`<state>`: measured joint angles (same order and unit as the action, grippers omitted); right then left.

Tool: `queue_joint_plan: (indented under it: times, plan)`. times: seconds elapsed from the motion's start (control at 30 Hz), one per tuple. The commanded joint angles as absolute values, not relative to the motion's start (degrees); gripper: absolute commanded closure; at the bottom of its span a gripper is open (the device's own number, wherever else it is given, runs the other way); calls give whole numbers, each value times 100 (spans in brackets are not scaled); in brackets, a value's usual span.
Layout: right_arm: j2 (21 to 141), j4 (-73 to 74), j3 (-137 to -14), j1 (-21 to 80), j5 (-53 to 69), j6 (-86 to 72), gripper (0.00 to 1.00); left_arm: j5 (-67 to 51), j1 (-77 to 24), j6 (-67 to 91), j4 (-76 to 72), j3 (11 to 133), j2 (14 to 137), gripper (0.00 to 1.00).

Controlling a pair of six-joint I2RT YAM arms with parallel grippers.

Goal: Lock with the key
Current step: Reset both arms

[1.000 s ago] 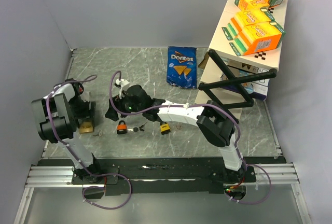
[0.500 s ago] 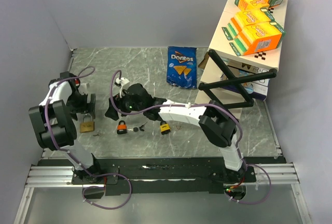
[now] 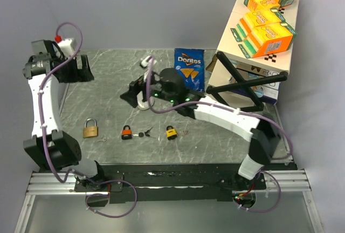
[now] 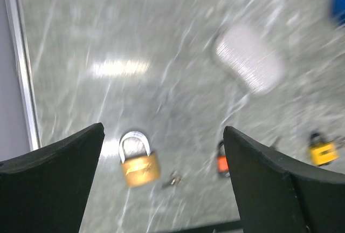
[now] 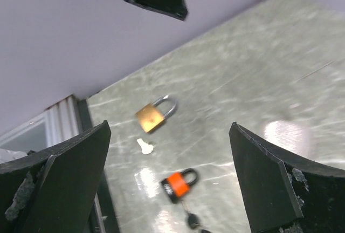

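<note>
In the top external view, a brass padlock (image 3: 90, 129) with a steel shackle lies flat on the grey marble-patterned table (image 3: 108, 98) towards the front left, with a small loose silver key (image 3: 102, 139) just beside it. To its right lies an orange-bodied padlock (image 3: 126, 132) with a dark-headed key (image 3: 143, 134) at its base; whether that key is seated cannot be told. A yellow-bodied padlock (image 3: 171, 132) lies beyond. The locks are probably dense, rigid metal that would skid on the smooth top, so a body is best pinched across its flat faces. A key is thin and light, awkward to lift, and best taken by its head. The left gripper (image 3: 81, 71) hangs high at the far left corner on an upstretched arm, well apart from the locks. The right gripper (image 3: 135, 91) hovers over mid-table, its arm reaching leftward. The blurred left wrist view shows its jaws spread wide with nothing between them, the brass padlock (image 4: 139, 163) far below. The right wrist view likewise shows wide, empty jaws above the brass padlock (image 5: 153, 114), the loose key and the orange-bodied padlock.
</note>
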<state>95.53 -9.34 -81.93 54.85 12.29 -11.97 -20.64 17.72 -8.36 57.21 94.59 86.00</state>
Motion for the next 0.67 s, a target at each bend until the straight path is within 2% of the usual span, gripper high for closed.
queue_joint_plan:
  times: [0.0,0.37,0.63]
  plan:
    - [8492,-555,-7841,5379,1064,-554,0,-2865,1661,-291,5371,9791,8157,4]
    - [6225,-26,-6206,4738,826,-167,0,-2145,177,290,4228,8044,7164,4]
    - [5617,149,-5739,4518,896,-44,0,-1916,35,422,4148,7936,7014,4]
